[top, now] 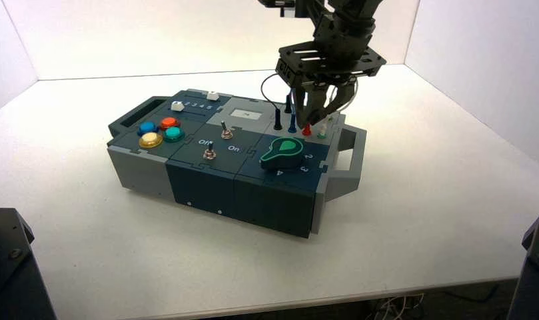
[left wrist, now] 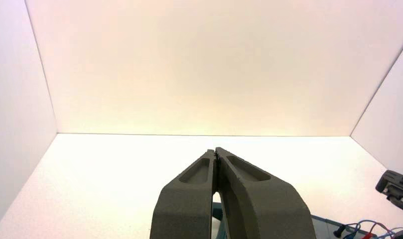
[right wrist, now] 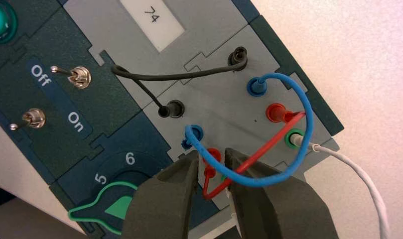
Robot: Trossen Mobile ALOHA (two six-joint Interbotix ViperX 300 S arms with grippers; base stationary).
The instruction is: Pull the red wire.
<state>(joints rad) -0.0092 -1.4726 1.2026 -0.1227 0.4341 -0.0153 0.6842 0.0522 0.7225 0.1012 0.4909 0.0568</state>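
Observation:
The red wire (right wrist: 269, 142) arches in a short loop between two red plugs on the box's grey wire panel, one at the far side (right wrist: 276, 112) and one near the green knob (right wrist: 211, 158). My right gripper (right wrist: 210, 154) hangs over this panel, open, with its fingers either side of the near red plug and the wire's loop between them. In the high view the right gripper (top: 318, 120) points down at the red plug (top: 306, 130) at the box's right end. My left gripper (left wrist: 215, 151) is shut and empty, parked away from the box.
A blue wire (right wrist: 306, 114) loops over the red one and crosses between the fingers. A black wire (right wrist: 189, 75) and a white wire (right wrist: 358, 174) sit nearby. The green knob (top: 284, 151), two toggle switches (right wrist: 79, 77) and coloured buttons (top: 160, 131) share the box (top: 220, 187).

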